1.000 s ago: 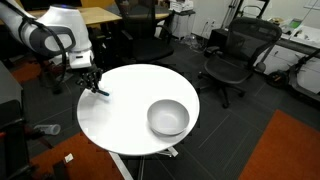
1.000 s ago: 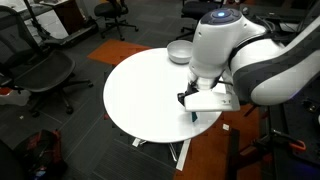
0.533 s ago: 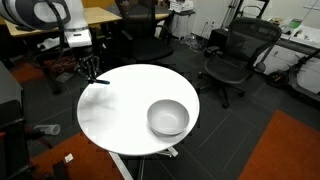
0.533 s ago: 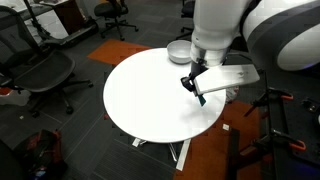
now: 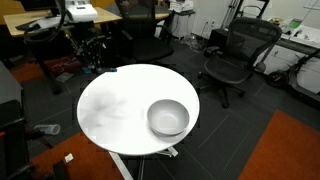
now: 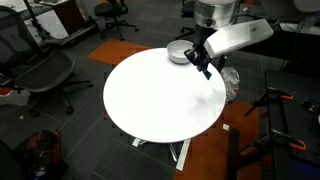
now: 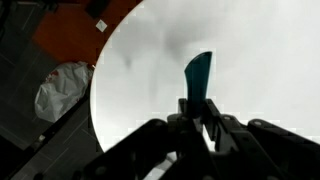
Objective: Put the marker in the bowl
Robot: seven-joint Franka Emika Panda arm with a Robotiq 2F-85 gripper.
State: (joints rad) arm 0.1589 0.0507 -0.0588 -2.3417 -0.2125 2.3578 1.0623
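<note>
Jaws clamp the marker (image 7: 198, 78) above the table (image 6: 150, 100) — bowl (image 5: 168, 117) well apart, office chairs (image 5: 235, 55) around.

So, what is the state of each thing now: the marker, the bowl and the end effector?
end effector: shut on the marker, in the air near the edge of the table.
marker: gripped, off the table, not yet in the bowl.
bowl: upright on the table, empty.
</note>
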